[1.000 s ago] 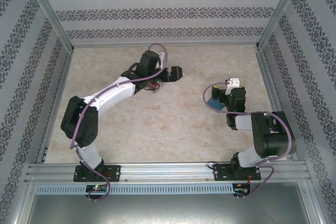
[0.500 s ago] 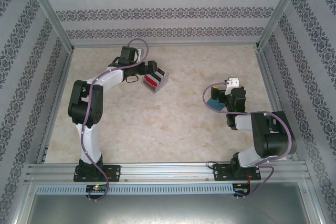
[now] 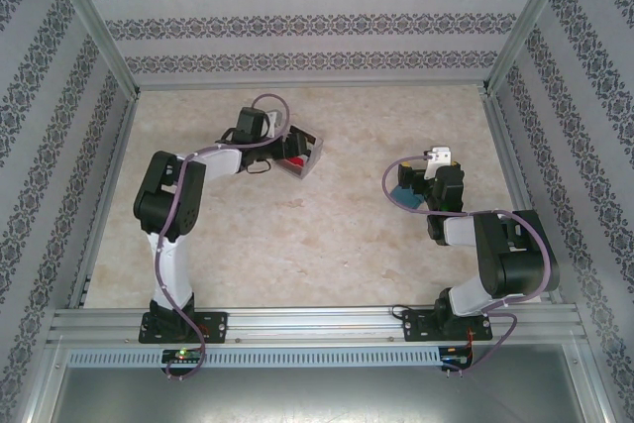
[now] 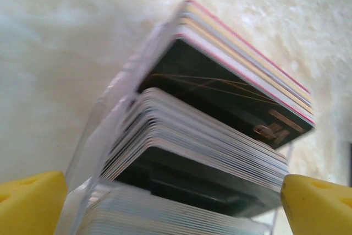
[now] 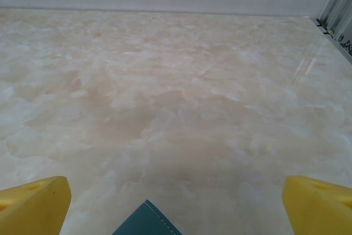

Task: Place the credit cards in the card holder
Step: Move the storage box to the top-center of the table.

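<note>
While you are watching the marbled worktop (image 3: 327, 245), your left hand (image 4: 176, 202) is hanging spread wide, its fingertips (image 4: 33, 202) flanking a clear box (image 4: 99, 136) of stacked cards (image 4: 220, 108). Your right hand (image 5: 176, 202) is hovering released just above the teal holder (image 5: 146, 221), which is lying on the worktop's right side.
</note>
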